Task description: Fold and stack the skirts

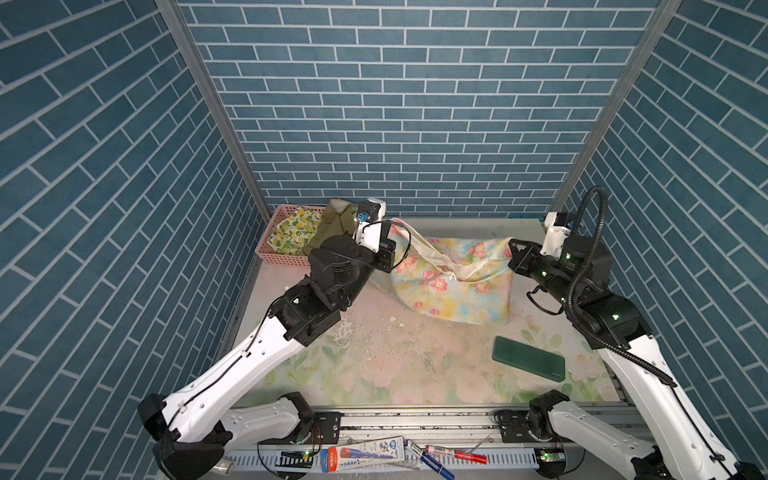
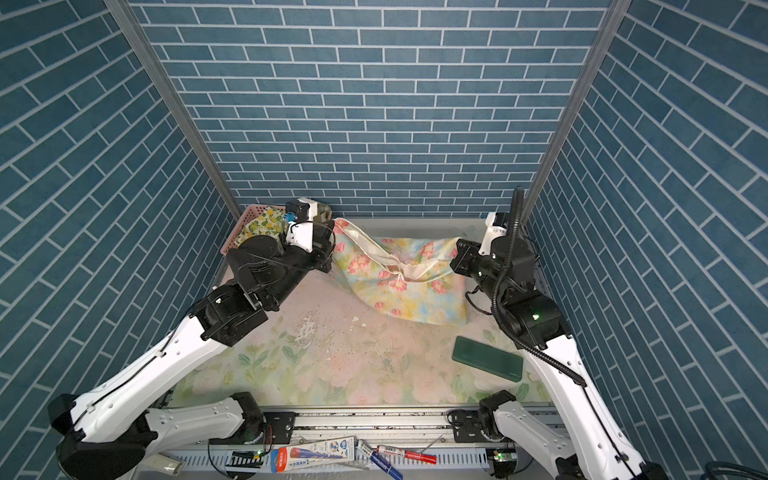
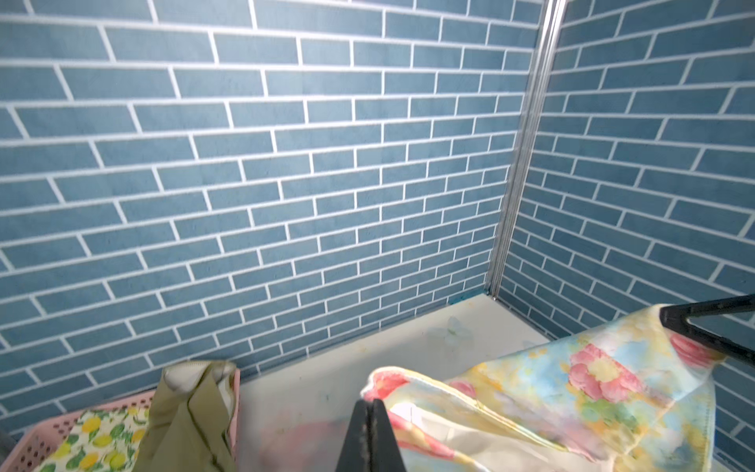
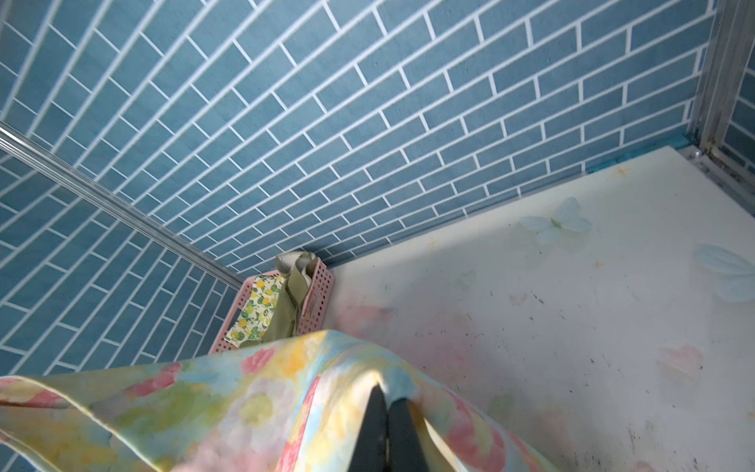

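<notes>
Top view of a counter (image 1: 395, 365) with a faded flower pattern, walled in by blue brick-pattern panels, with two robot arms reaching in from 6 o'clock.

The pastel yellow, blue and pink floral cloth skirt (image 1: 453, 286) is at about 1 o'clock above the counter. Its upper edge is strung between the two arms and sags in the middle, showing a cream lining. Its lower part hangs smooth above the counter.

The left jaws are clenched on the skirt's edge at its 10 o'clock end. The left wrist view shows them pressed together with the pink-trimmed hem against them. The right jaws are clenched on the corner at the 3 o'clock end, and in the right wrist view the cloth drapes over them.

A pink perforated plastic basket (image 1: 274, 257) sits in the 11 o'clock corner. It holds the plain olive green cloth skirt (image 1: 332, 224), bunched upright, and the white cloth skirt printed with yellow lemons and green leaves (image 1: 293, 230). A dark green flat rectangular block (image 1: 528, 357) lies at 4 o'clock.

The step in hand appears to be spreading the first skirt before folding it, and nothing is folded or stacked yet. The next move probably calls for both arms to keep the edge taut and travel together towards 6 o'clock. That would lay the cloth flat on the bare middle, clear of the block.
</notes>
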Tool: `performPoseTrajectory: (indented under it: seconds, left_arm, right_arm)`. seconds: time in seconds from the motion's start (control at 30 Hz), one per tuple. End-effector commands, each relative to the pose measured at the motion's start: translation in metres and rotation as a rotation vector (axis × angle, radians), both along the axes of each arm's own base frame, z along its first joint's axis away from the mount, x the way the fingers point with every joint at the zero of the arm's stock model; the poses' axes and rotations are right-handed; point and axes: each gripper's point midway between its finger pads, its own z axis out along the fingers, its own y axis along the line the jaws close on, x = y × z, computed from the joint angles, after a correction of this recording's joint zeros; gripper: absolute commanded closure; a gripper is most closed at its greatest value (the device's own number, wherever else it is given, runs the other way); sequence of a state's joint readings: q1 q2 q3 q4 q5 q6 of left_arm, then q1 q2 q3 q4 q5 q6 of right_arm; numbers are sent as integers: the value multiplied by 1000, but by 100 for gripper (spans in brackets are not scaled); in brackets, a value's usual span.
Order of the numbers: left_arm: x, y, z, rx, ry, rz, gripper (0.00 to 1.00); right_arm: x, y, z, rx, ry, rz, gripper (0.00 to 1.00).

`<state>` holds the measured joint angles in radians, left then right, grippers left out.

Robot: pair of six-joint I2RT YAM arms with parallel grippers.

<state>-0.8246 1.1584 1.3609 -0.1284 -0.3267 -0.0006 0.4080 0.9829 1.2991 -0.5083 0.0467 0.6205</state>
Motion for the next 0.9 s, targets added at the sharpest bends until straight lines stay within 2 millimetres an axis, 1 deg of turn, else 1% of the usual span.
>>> performPoseTrajectory:
  seconds: [0.0, 0.07, 0.1, 0.13, 0.17, 0.23, 0.27, 0.3, 0.33, 0.37, 0.4, 0.43, 0.47, 0.57, 0.7, 0.77, 0.87]
  left_arm:
    - [29, -8, -6, 96, 13, 48, 100]
    - [64, -13, -21, 85, 84, 45, 100]
    - [84, -14, -34, 75, 132, 43, 100]
    - [105, -16, -51, 74, 175, 47, 100]
    - [121, -17, -64, 79, 206, 54, 100]
    - [163, -20, -107, 104, 300, 84, 100]
    - [180, -20, -126, 116, 347, 96, 98]
    - [196, -20, -145, 132, 394, 111, 79]
    - [209, -20, -161, 150, 430, 125, 57]
    - [218, -21, -175, 160, 465, 131, 42]
    - [223, -22, -184, 169, 486, 136, 33]
    - [224, -22, -189, 177, 497, 140, 28]
    - [224, -21, -194, 181, 504, 144, 24]
    - [216, -14, -200, 188, 517, 162, 18]
    - [197, -9, -218, 193, 565, 161, 17]
    - [186, -7, -231, 201, 589, 163, 17]
    - [167, -7, -259, 239, 644, 169, 17]
  right_arm:
    - [35, -7, -13, -10, 108, 3, 100]
    - [75, -15, -31, 59, 169, 12, 100]
    - [95, -20, -45, 63, 201, -3, 100]
    - [116, -24, -59, 60, 232, -16, 100]
    - [133, -28, -73, 61, 259, -26, 100]
    - [173, -34, -99, 96, 310, -19, 100]
    - [188, -38, -107, 104, 328, -21, 88]
    - [202, -40, -114, 112, 339, -16, 63]
    - [212, -43, -119, 106, 354, -21, 47]
    - [219, -49, -124, 76, 368, -43, 35]
    - [222, -53, -126, 50, 376, -55, 23]
    - [221, -56, -128, 33, 381, -63, 16]
    - [217, -62, -131, 17, 388, -79, 14]
    - [196, -75, -144, -23, 413, -111, 13]
    - [161, -88, -173, -64, 475, -138, 13]
    - [146, -96, -191, -71, 511, -154, 13]
    - [125, -108, -219, -61, 577, -173, 14]
